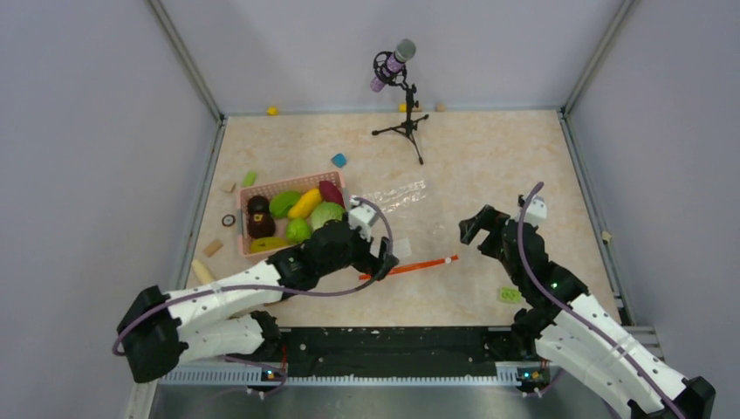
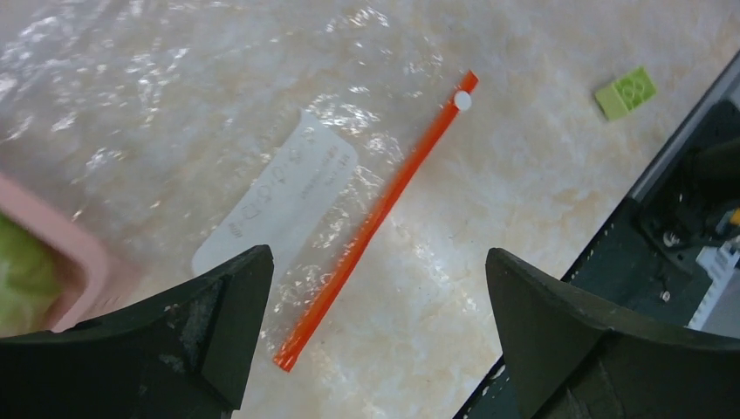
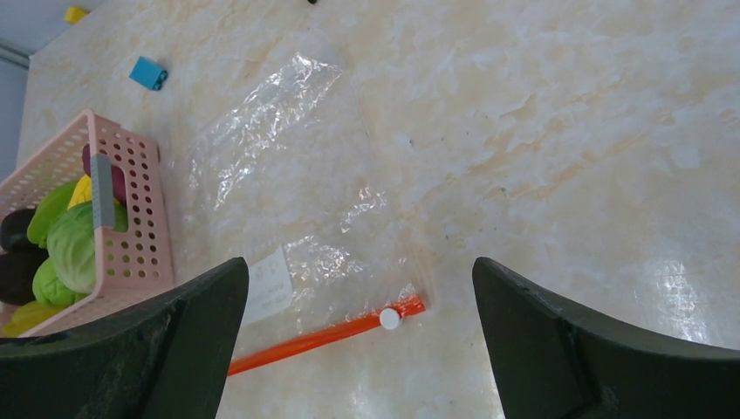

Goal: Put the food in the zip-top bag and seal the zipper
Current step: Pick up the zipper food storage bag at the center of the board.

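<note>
Clear zip-top bag [image 3: 288,148]: one, flat below left gripper [image 2: 377,271].
Zipper [image 3: 323,336]: one, with one white slider [image 3: 390,319].
Food [image 1: 327,214]: about seven pieces in one pink basket [image 1: 297,181], beside left gripper.
Right gripper [image 3: 359,271]: spread wide, empty; left likewise.

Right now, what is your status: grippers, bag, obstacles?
Left gripper open over zipper; right gripper open near zip-top bag. Bag flat, empty; food in pink basket. Green block apart from bag.

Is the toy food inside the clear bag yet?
No, the food sits in the pink basket, and the bag lies flat and empty beside it.
</note>
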You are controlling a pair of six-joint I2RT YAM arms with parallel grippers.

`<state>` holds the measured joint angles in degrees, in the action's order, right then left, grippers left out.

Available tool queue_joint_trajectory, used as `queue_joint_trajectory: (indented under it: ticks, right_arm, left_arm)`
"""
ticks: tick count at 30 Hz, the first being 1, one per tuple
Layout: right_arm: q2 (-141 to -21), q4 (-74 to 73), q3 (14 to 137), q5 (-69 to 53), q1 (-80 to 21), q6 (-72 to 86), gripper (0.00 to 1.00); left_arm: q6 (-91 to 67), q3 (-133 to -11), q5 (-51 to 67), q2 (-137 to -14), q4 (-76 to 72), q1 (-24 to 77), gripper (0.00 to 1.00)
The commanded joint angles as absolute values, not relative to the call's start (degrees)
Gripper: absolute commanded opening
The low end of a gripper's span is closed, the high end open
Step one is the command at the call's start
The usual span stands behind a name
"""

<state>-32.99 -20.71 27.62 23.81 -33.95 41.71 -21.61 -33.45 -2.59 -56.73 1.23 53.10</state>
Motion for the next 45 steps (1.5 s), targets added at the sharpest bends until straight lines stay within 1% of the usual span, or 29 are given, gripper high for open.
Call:
queue_joint_trajectory:
  ticks: [1, 4, 8, 13, 17, 22, 26, 29, 31, 41, 44, 45]
  right_arm:
    - [-32.49, -20.13, 27.8, 22.11, -33.66, 41.92, 0.99]
    - [-32.51, -19.64, 27.62, 20.77, -33.6, 41.71, 0.99]
    - [-32.72, -18.42, 27.32, 19.14, -33.67, 40.76, 0.99]
    - [-33.21, -18.62, 27.5, 18.12, -33.66, 40.05, 0.99]
    - [-33.08, -19.49, 27.82, 18.25, -33.66, 40.05, 0.99]
    - [-33.0, -19.54, 27.65, 18.61, -33.66, 39.95, 0.99]
    - [-33.06, -19.57, 27.77, 19.06, -33.67, 39.83, 0.99]
    - [-33.08, -19.55, 27.69, 19.25, -33.66, 39.79, 0.99]
    - [-33.12, -19.56, 27.69, 19.37, -33.62, 39.7, 0.99]
    - [-32.91, -18.91, 27.49, 19.41, -33.68, 39.04, 0.99]
    - [-32.93, -18.57, 27.26, 19.6, -33.66, 38.73, 0.99]
    - [-32.9, -18.56, 27.29, 19.58, -33.71, 38.74, 0.99]
  left_arm:
    - [-10.14, -40.15, 2.45, -67.5, -3.23, 58.26, 0.97]
    - [-5.49, -45.18, -4.42, -75.85, 0.51, 61.51, 0.97]
    - [-3.42, -54.74, -12.79, -85.85, 10.96, 64.33, 0.97]
    - [-1.01, -59.48, -19.9, -94.67, 13.93, 66.9, 0.96]
    - [-0.71, -60.64, -20.58, -97.77, 14.35, 67.14, 0.95]
    - [-0.44, -60.65, -22.18, -99.6, 13.73, 67.12, 0.89]
    - [-0.44, -60.93, -23.83, -101.3, 13.07, 67.16, 0.86]
    - [-0.44, -61.29, -23.5, -102.42, 12.8, 67.14, 0.82]
    - [-0.44, -61.45, -23.77, -102.71, 12.56, 67.13, 0.76]
    - [-0.44, -61.42, -24.43, -103.8, 9.5, 67.06, 0.55]
    - [-0.44, -61.83, -24.79, -104.56, 9.4, 67.07, 0.47]
    - [-0.44, -62.16, -24.76, -104.9, 9.46, 67.06, 0.42]
